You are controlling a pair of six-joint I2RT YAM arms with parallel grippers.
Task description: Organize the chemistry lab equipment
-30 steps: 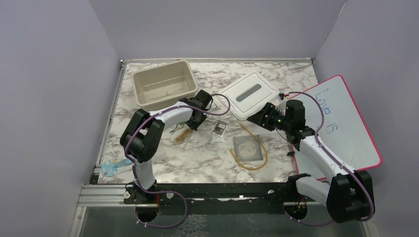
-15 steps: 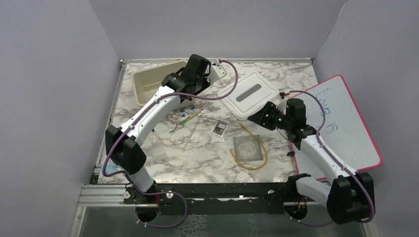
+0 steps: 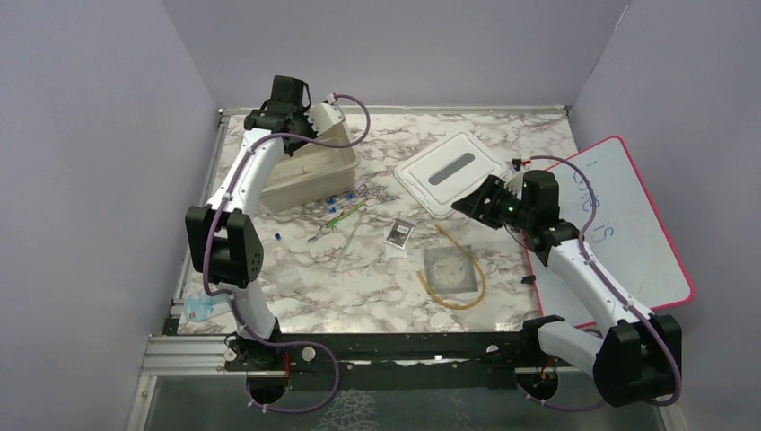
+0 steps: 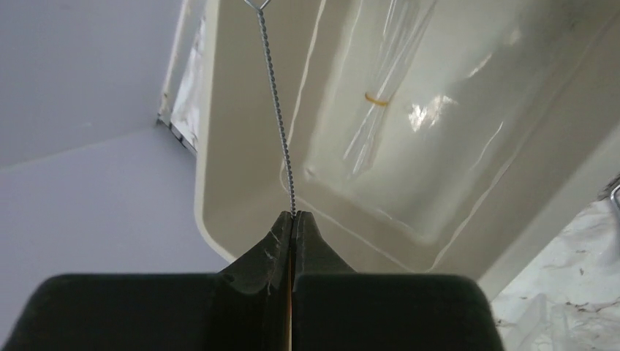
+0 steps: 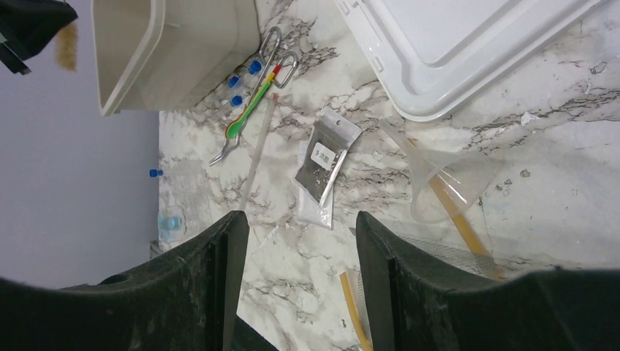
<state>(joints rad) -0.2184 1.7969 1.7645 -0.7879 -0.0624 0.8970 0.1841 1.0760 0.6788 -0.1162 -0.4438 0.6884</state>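
Note:
My left gripper (image 4: pixel 294 216) is shut on the twisted wire stem of the thin brown brush (image 4: pixel 276 110) and holds it above the open beige bin (image 4: pixel 241 183). From the top it hangs over the bin's back left corner (image 3: pixel 280 101). The brush's brown bristles (image 5: pixel 67 45) show behind it. My right gripper (image 5: pixel 301 219) is open and empty above the table, near the black-and-white packet (image 5: pixel 325 164). Amber tubing (image 3: pixel 483 274) loops round the grey wire gauze (image 3: pixel 447 269). The green-handled tool (image 5: pixel 252 110), metal tongs (image 5: pixel 274 55) and tiny blue pieces (image 5: pixel 241 80) lie beside the bin.
A clear bag tied with a rubber band (image 4: pixel 380 95) lies inside the bin. The white lid (image 3: pixel 449 171) rests at the table's middle back. A clear funnel (image 5: pixel 446 186) lies by the tubing. The red-bordered whiteboard (image 3: pixel 628 224) leans at the right.
My left arm has swung from the table's middle up and back to the bin's far left corner, carrying the brush. The right arm has barely moved.

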